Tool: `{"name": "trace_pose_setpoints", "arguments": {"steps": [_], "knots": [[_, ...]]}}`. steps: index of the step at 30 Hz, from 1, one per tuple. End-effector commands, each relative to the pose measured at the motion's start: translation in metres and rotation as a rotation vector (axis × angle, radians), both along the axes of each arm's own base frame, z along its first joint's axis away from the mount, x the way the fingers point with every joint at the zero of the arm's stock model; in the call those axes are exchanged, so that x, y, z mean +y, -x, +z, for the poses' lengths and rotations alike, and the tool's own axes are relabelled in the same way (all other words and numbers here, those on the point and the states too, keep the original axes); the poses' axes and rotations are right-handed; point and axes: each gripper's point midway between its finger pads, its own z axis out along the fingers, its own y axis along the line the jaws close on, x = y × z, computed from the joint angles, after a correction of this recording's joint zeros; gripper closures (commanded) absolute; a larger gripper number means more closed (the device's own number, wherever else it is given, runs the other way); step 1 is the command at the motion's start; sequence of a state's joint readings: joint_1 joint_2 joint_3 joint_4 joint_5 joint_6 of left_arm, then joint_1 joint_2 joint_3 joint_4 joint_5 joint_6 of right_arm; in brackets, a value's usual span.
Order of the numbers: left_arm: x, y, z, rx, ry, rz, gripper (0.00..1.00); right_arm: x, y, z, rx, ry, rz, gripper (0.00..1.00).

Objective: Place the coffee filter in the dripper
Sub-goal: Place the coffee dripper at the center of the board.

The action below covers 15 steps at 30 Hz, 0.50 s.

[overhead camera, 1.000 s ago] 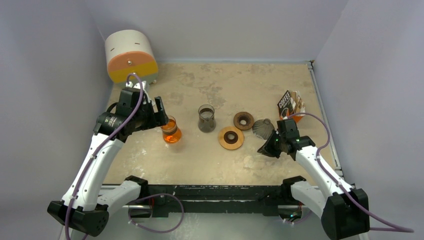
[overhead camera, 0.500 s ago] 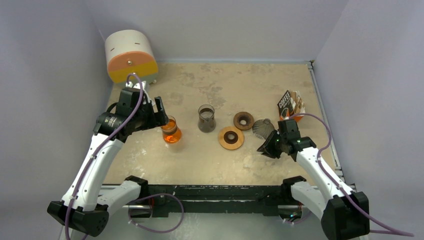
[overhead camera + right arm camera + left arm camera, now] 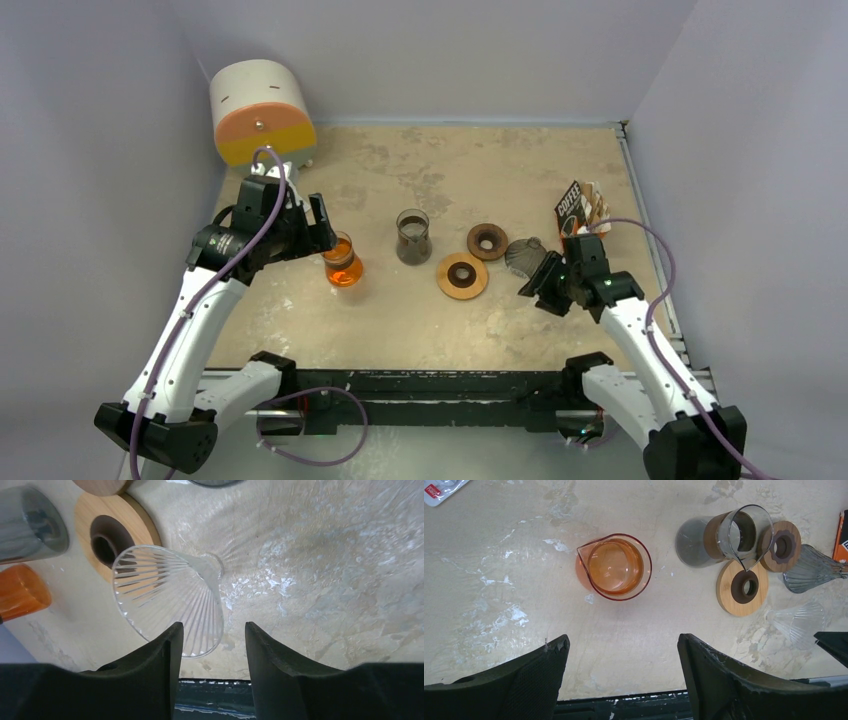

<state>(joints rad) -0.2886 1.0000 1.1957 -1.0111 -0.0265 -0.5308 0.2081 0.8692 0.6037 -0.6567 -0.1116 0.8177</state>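
Right wrist view, clear dripper (image 3: 167, 600) laid on its side betw. fingers of right gripper (image 3: 211, 627), parted, close to table (image 3: 325, 555) front edge, wooden ring (image 3: 135, 515) just beside, left gripper (image 3: 623, 640) spread wide above beaker (image 3: 614, 567), open surface to its left.

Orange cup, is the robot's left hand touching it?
Apart. The left wrist view shows a strip of bare table between the orange cup and the open left hand, which hangs short of it.

plain pale lilac walls (image 3: 430, 60) boxing in three sides; tabletop (image 3: 400, 330) is scuffed beige with whitish patches; soft even light all over
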Motion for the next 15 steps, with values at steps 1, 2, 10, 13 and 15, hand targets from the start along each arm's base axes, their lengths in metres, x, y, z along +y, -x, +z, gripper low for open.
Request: {"name": "trace_pose_setpoints", "arguments": {"steps": [1, 2, 10, 13, 15], "knots": [[0.004, -0.005, 0.011, -0.038, -0.002, 0.03, 0.22, -0.014, -0.008, 0.031, -0.066, 0.086, 0.02, 0.47], [0.006, -0.005, 0.009, -0.028, -0.007, 0.042, 0.22, -0.016, -0.009, 0.037, -0.082, 0.096, 0.024, 0.47], [0.01, -0.01, -0.006, 0.039, 0.012, 0.157, 0.28, -0.021, -0.019, 0.078, -0.166, 0.144, 0.063, 0.45], [0.009, -0.012, -0.01, 0.061, 0.025, 0.186, 0.32, -0.024, -0.022, 0.091, -0.199, 0.162, 0.073, 0.44], [0.009, -0.012, -0.013, 0.079, 0.039, 0.218, 0.32, -0.027, -0.023, 0.099, -0.216, 0.181, 0.072, 0.44]]}}
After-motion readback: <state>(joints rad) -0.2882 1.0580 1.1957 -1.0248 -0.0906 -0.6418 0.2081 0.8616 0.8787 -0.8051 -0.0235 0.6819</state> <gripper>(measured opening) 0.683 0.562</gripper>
